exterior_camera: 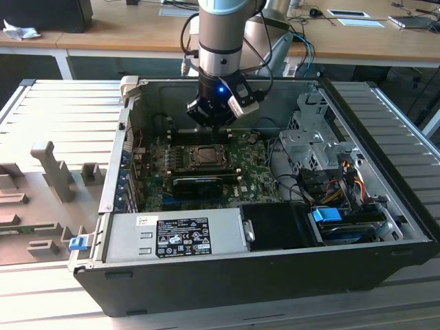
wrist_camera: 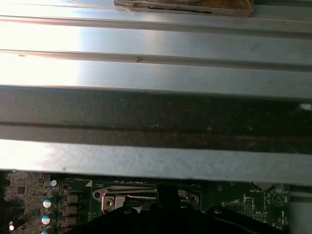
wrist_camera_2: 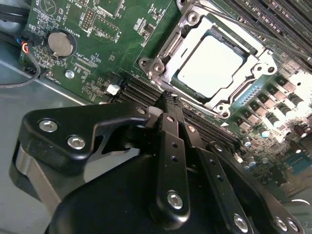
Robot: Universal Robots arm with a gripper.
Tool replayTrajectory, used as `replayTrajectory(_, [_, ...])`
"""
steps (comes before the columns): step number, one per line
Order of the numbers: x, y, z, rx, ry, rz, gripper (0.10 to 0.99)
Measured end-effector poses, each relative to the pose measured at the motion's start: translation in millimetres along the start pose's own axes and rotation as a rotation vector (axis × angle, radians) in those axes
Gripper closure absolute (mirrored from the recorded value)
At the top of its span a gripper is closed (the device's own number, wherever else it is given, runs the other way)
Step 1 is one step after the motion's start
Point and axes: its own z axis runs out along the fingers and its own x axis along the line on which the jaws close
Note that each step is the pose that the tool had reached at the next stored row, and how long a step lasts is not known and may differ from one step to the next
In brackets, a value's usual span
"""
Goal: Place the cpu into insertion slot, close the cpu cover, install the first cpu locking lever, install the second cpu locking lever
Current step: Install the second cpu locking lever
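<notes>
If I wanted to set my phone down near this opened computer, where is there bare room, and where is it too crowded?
Bare room: the ribbed metal table at the exterior view's left of the computer case, and the strip at its right. Crowded: inside the case, where the gripper hangs above the cpu in its insertion slot, and the cable bundle.

Ribbed metal case wall (wrist_camera: pixel 156 73) in bright and dark bands beyond the gripper (wrist_camera: pixel 168 197). Green circuit board (wrist_camera: pixel 234 195) under it. Silvery metal bracket (wrist_camera: pixel 114 197) just beside the dark fingertips. Row of small capacitors (wrist_camera: pixel 47 204) further off on that same side.
</notes>
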Motion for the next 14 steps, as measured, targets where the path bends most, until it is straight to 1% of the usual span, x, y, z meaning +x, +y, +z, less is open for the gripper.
replayTrajectory(2, [0.1, -1.5, -0.1, 0.000, 0.0000, 0.001, 0.980])
replayTrajectory(5, [0.1, -1.6, -1.0, 0.000, 0.0001, 0.001, 0.980])
replayTrajectory(10, [-0.1, -1.1, -7.7, 0.006, 0.0002, 0.001, 0.980])
replayTrajectory(14, [0.0, -1.7, -7.8, 0.006, 0.0003, 0.001, 0.980])
